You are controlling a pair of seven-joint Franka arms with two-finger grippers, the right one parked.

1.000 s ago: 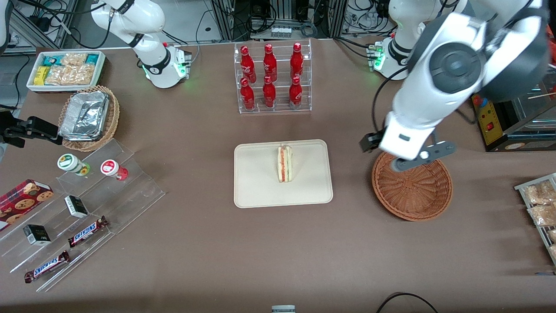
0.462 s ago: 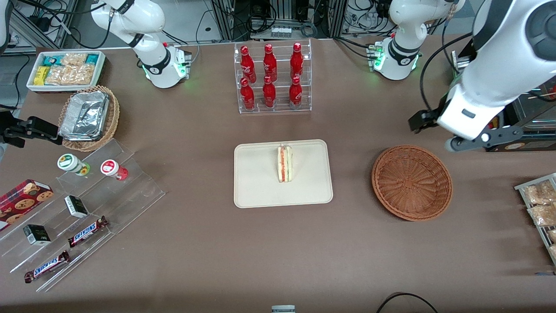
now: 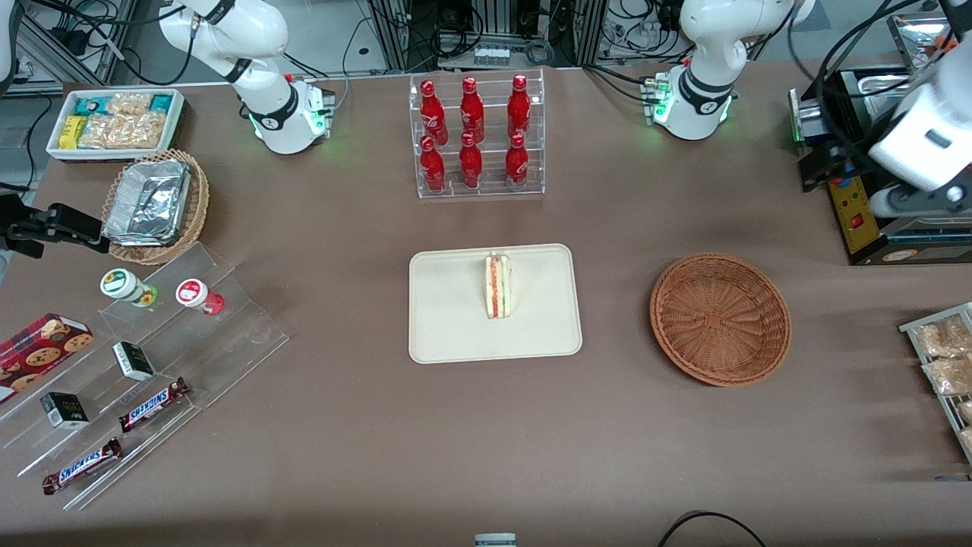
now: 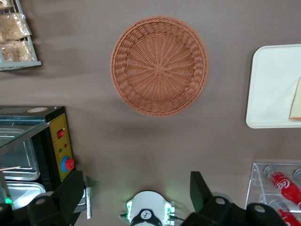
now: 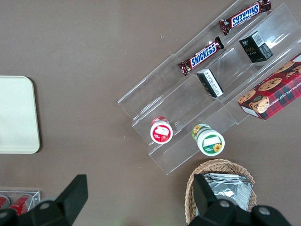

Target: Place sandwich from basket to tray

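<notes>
The sandwich [image 3: 498,286] stands on its edge on the cream tray [image 3: 456,319], with its pink and green filling facing up. The reddish-brown wicker basket [image 3: 720,319] beside the tray holds nothing. My gripper [image 4: 136,190] is open and empty, its dark fingers [image 4: 200,190] spread wide. It hangs high over the table's edge at the working arm's end [image 3: 873,182], farther from the front camera than the basket. The left wrist view shows the basket [image 4: 160,66], the tray's rim [image 4: 270,94] and a corner of the sandwich [image 4: 296,99].
A clear rack of red cola bottles [image 3: 477,137] stands farther from the camera than the tray. A black appliance with a yellow panel [image 3: 858,216] sits under my gripper. Bagged pastries [image 3: 942,357] lie near the basket. Snack steps [image 3: 137,357] and a foil-tray basket [image 3: 156,205] are at the parked arm's end.
My gripper has swung away from above the basket toward the working arm's end of the table and farther from the camera, holding nothing. The sandwich has stayed put on the tray.
</notes>
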